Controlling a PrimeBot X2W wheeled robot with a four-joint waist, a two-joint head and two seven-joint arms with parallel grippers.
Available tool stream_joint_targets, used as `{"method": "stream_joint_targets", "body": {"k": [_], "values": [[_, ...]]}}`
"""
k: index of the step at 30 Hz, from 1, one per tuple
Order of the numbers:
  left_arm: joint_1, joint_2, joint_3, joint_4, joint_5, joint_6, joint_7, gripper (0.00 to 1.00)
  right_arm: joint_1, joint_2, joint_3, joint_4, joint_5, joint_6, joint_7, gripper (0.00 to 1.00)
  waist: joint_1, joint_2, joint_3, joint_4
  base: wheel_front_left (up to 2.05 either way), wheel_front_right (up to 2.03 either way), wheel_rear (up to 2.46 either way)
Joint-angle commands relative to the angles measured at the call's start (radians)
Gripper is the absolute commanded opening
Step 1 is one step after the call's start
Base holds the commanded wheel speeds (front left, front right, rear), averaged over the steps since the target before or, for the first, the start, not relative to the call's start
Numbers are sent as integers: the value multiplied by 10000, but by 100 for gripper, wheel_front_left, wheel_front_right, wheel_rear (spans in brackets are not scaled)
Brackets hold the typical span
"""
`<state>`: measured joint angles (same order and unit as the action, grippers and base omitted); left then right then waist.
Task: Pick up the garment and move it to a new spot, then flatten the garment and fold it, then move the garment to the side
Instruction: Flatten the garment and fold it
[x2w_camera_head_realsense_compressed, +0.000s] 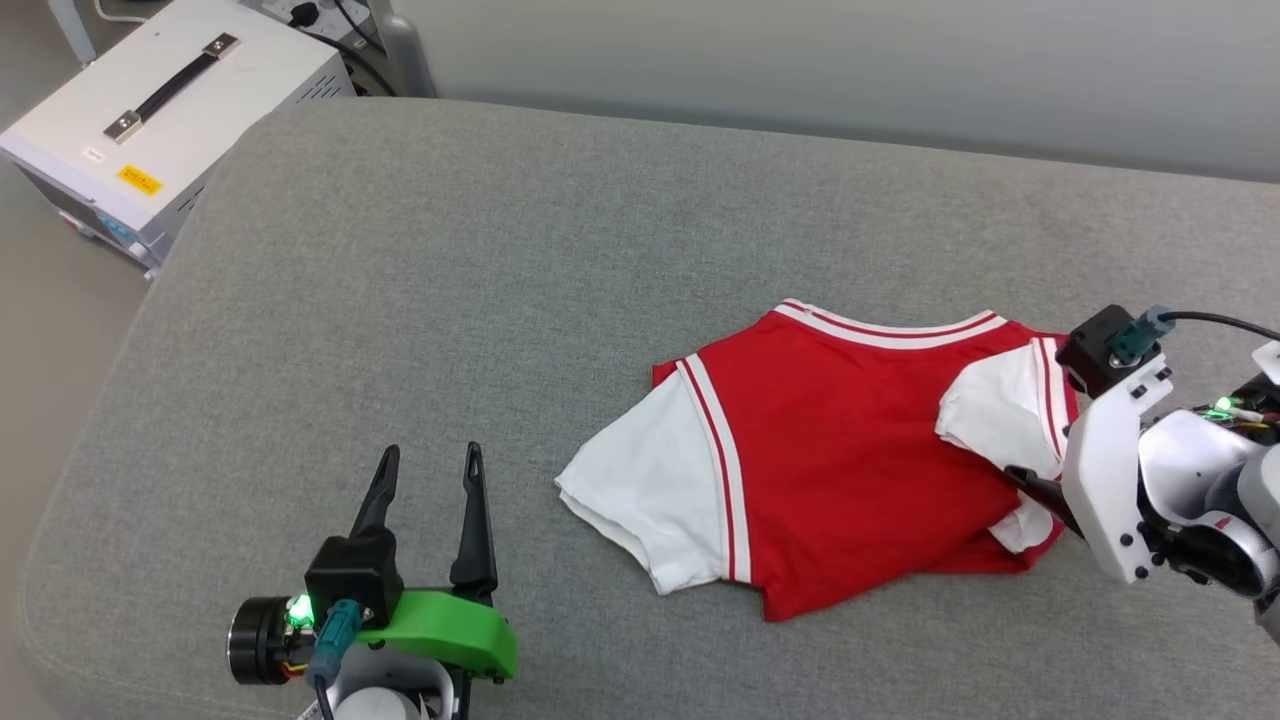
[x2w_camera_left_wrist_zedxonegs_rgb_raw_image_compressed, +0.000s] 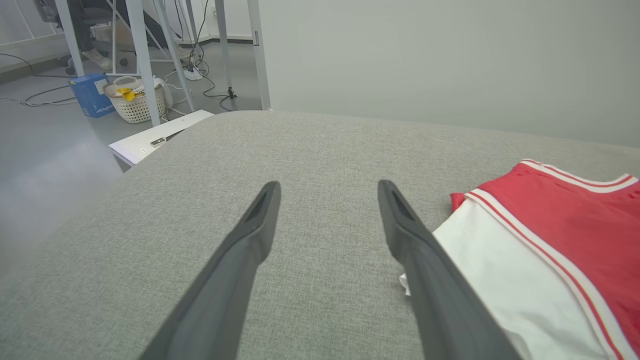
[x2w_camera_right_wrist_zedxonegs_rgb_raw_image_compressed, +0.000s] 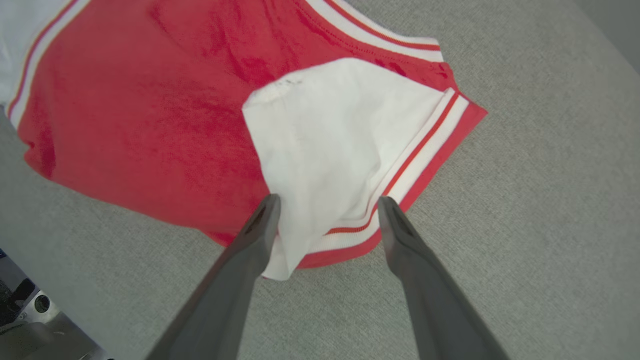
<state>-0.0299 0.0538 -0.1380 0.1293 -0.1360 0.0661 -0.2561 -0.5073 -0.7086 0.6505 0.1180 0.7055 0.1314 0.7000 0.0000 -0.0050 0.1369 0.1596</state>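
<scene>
Red T-shirt (x2w_camera_head_realsense_compressed: 840, 450), soft and partly folded, is lying on the right half of the woven grey cushion (x2w_camera_head_realsense_compressed: 500, 250), one white sleeve doubled over its red body. On the floor far left, a white lattice basket (x2w_camera_left_wrist_zedxonegs_rgb_raw_image_compressed: 135, 102) is holding something yellow. Right gripper (x2w_camera_right_wrist_zedxonegs_rgb_raw_image_compressed: 328, 198) is hovering spread-fingered over that sleeve at the right edge; left gripper (x2w_camera_head_realsense_compressed: 430, 450) is hanging, fingers apart, just left of the shirt

You find no readable text here.
- Yellow sticker (x2w_camera_head_realsense_compressed: 139, 180), small white label (x2w_camera_head_realsense_compressed: 94, 154) on white metal case with black strap handle (x2w_camera_head_realsense_compressed: 262, 66): print too small to read.
- Blue cardboard box (x2w_camera_left_wrist_zedxonegs_rgb_raw_image_compressed: 90, 96) on floor: white lettering too blurred to read.
</scene>
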Motion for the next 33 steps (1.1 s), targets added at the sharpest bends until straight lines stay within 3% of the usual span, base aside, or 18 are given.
{"method": "stream_joint_targets", "body": {"k": [1, 7, 11, 12, 13, 14, 23, 33], "values": [[-234, -36, -33, -12, 37, 24, -57, 100, 199, 187, 82, 349, -42, -7, 11, 100, 0, 50, 326, 166, 0, 0, 0], [-511, -36, -114, 59, -33, 60, -57, 100, 323, 1060, 255, 2333, -263, -7, -423, 100, 0, 50, 754, 361, 0, 0, 0], [-592, -36, -116, 135, -66, 91, -57, 100, 454, 1385, 501, 3025, -353, -7, -1141, 100, 0, 50, 792, 412, 0, 0, 0], [-578, -36, -94, 151, -63, 104, -57, 100, 470, 1423, 533, 3061, -332, -7, -1348, 39, 0, 50, 750, 387, 0, 0, 0], [-540, -36, -57, 169, -53, 120, -57, 100, 495, 1445, 576, 3047, -287, -7, -1587, 8, 0, 50, 694, 345, 0, 0, 0], [-498, -36, -18, 180, -45, 134, -57, 100, 512, 1446, 576, 3020, -239, -7, -1777, 0, 0, 50, 628, 295, 0, 0, 0], [-166, -36, 148, 243, 44, 117, -57, 100, 1088, 1199, -651, 1868, 598, -7, -3564, 0, 0, 50, -7, -304, 0, 0, 0], [-50, -36, 148, 225, 38, 108, -57, 100, 2622, 1799, -3794, 1023, 2875, -7, -4674, 0, 0, 50, -99, -637, 0, 0, 0]]}}
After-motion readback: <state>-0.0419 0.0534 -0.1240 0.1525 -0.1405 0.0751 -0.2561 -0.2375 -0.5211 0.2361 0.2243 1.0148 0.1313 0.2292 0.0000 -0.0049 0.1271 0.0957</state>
